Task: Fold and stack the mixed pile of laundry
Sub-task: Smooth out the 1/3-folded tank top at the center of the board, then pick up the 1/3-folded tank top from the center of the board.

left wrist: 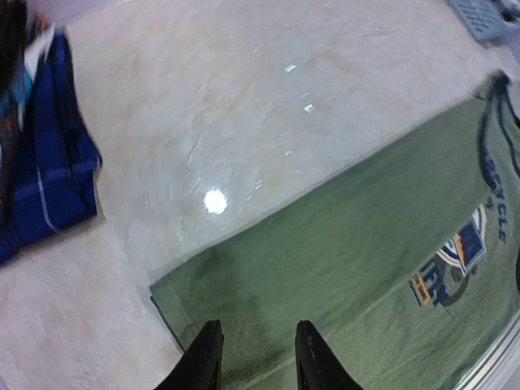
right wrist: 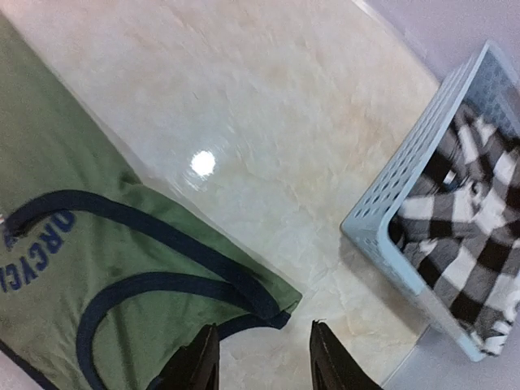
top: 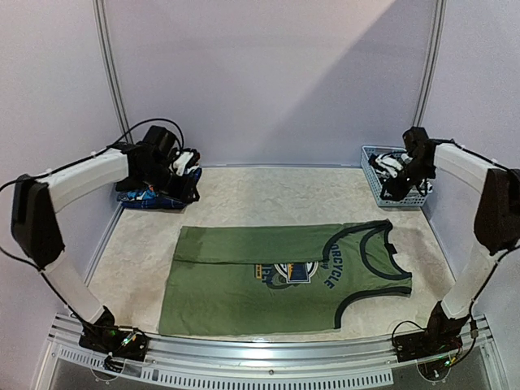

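Olive-green shirt (top: 284, 276) is lying flat mid-tabletop (top: 268, 199) with its far long edge folded in, so folding looks barely started. Blue piece (left wrist: 49, 187) is sitting folded at the bottom of a stack at far left, and black-white check (right wrist: 471, 244) is lying in the basket (right wrist: 382, 211). Some pieces are already stacked. Left jaws and right jaws are both hanging parted, gripping nothing.

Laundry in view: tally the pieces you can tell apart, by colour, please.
Olive-green shirt: 1
Blue plaid piece: 1
Bright blue multicoloured print piece: 1
Black piece: 1
Black-white check piece, in the basket: 1
Total: 5 told apart; more may be hidden.
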Available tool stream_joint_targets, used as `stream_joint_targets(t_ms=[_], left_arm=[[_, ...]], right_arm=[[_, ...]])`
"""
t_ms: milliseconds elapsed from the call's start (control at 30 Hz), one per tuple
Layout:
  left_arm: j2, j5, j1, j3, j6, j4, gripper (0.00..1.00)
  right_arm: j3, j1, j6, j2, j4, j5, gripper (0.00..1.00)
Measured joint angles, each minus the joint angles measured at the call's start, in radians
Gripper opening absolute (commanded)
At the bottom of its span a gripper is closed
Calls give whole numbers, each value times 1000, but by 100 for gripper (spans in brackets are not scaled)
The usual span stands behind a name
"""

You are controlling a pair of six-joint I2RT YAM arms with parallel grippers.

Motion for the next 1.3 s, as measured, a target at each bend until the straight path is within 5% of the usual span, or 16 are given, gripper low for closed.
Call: stream_joint_targets(t_ms=[267, 667, 933, 1300], left_arm=[[-303, -57, -326, -60, 266, -58, 35], [-204, -201, -734, -208, 407, -475, 32], [-197, -295, -920, -237, 370, -559, 34], [-292, -436, -958, -402, 344, -593, 32]], right_arm=[[-180, 114, -142, -386, -108, -237, 41], [-481, 647, -226, -455, -190, -316, 37], [-607, 931, -199, -445, -130, -237, 40], [-660, 1070, -111, -339, 0, -74, 36]])
